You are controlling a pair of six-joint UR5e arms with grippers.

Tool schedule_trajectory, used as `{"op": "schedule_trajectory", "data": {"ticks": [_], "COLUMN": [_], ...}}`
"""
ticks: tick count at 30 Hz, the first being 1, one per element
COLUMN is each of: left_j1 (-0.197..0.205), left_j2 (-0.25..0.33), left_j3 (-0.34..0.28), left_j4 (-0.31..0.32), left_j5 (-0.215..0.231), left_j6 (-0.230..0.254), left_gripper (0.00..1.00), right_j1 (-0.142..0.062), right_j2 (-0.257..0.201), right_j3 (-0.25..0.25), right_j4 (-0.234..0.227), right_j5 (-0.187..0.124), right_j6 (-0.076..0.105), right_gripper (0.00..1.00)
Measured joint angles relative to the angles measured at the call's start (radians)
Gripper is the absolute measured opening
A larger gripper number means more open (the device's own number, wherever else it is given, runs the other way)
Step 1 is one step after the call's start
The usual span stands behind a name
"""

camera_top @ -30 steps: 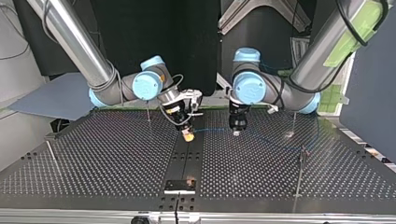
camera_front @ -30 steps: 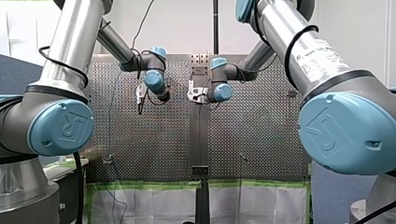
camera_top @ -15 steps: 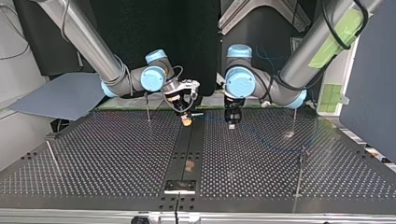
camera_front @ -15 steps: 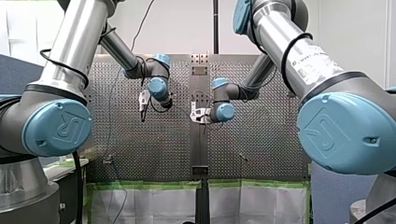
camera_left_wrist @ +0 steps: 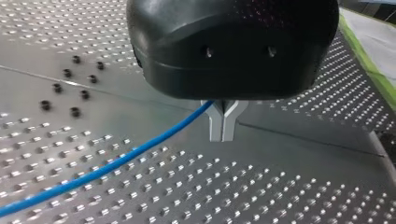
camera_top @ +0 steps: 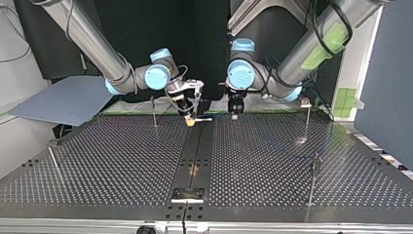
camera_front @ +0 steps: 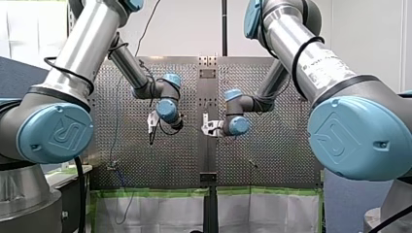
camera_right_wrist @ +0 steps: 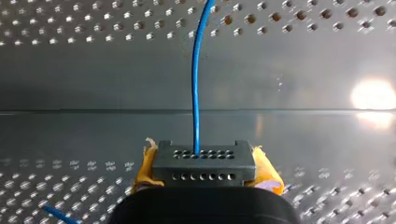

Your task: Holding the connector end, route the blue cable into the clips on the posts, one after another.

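Note:
In the left wrist view my left gripper [camera_left_wrist: 222, 125] has its metal fingers shut on the blue cable [camera_left_wrist: 116, 161], which trails away low over the perforated table. In the right wrist view my right gripper [camera_right_wrist: 204, 162] is shut with yellow pads [camera_right_wrist: 267, 171] on the grey connector [camera_right_wrist: 204, 164], and the cable [camera_right_wrist: 196, 84] runs straight ahead from it. In the top view both grippers hover side by side near the far edge: my right gripper [camera_top: 191, 120] over the centre strip, my left gripper [camera_top: 235, 115] just to its right. Thin posts [camera_top: 154, 111] [camera_top: 308, 119] [camera_top: 312, 178] stand on the table.
A smooth centre strip [camera_top: 195, 151] splits the perforated table [camera_top: 112, 161]. A black plate [camera_top: 187, 194] sits on it at the near edge. Another thin post [camera_top: 52, 157] stands at the top view's left, and a grey sheet [camera_top: 63, 100] lies beyond the table there.
Both arms have drawn back together toward the far edge in the top view, lower in the front view. Each grip has stayed the same.

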Motion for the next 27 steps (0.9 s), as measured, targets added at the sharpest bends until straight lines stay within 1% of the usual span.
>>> {"op": "schedule_trajectory", "data": {"ticks": [4,7,11,14,15,21,27], "left_j1": [-0.015,-0.021,-0.037,-0.051,-0.055,-0.077,-0.102], "left_j2": [-0.02,-0.036,-0.07,-0.097,-0.103,-0.151,-0.214], "left_j3": [-0.002,-0.002,-0.002,-0.002,-0.002,-0.008,-0.013], "left_j4": [0.038,0.065,0.103,0.132,0.139,0.169,0.22], "left_j5": [-0.004,-0.004,-0.002,-0.009,-0.012,-0.026,-0.03], "left_j6": [-0.016,-0.024,-0.026,-0.04,-0.045,-0.048,-0.051], "left_gripper": [0.0,0.0,0.0,0.0,0.0,0.0,0.0], "right_j1": [-0.007,-0.009,-0.013,-0.018,-0.02,-0.034,-0.051], "right_j2": [0.002,0.006,0.029,0.048,0.051,0.059,0.062], "right_j3": [0.037,0.066,0.102,0.12,0.125,0.158,0.199], "right_j4": [-0.038,-0.067,-0.104,-0.119,-0.124,-0.173,-0.225], "right_j5": [-0.001,-0.001,0.001,0.003,0.004,0.012,0.018], "right_j6": [0.001,-0.011,-0.031,-0.044,-0.046,-0.044,-0.04], "right_gripper": [0.0,0.0,0.0,0.0,0.0,0.0,0.0]}}
